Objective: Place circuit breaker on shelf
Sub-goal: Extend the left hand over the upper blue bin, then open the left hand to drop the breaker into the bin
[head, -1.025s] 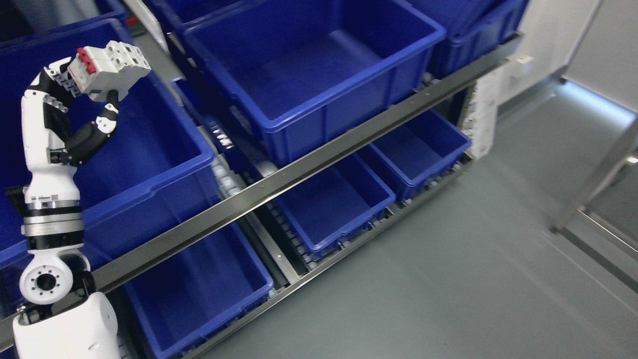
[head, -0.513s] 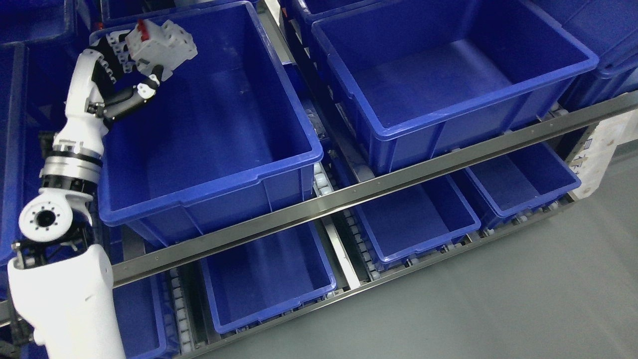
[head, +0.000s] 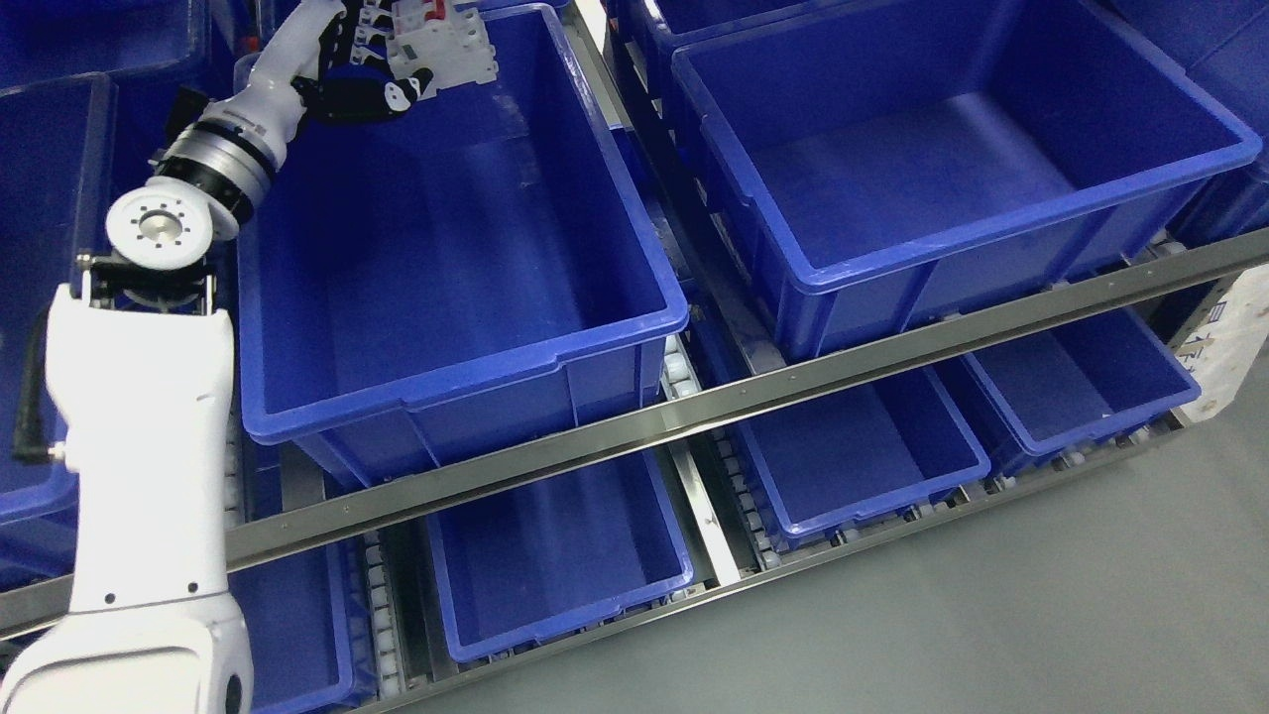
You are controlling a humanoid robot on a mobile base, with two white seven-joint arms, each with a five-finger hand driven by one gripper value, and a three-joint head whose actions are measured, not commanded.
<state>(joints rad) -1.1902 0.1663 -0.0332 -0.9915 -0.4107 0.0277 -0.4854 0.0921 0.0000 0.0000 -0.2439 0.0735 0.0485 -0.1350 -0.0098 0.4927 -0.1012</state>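
My left hand (head: 382, 74) is shut on a white circuit breaker (head: 446, 45) with red switches. It holds the breaker above the far part of a large empty blue bin (head: 466, 327) on the upper shelf level. The top of the breaker is cut off by the picture's upper edge. My left arm (head: 139, 397) rises from the lower left. My right arm is out of view.
A second large blue bin (head: 991, 228) stands to the right on the same level. A steel rail (head: 753, 382) runs along the shelf front. Smaller blue bins (head: 555, 585) (head: 863, 466) (head: 1081, 387) sit on the lower level. Grey floor (head: 991, 615) lies at lower right.
The camera has shifted, so the shelf sits further right in the picture. My left hand has reached further up and over the bin with the breaker still in it.
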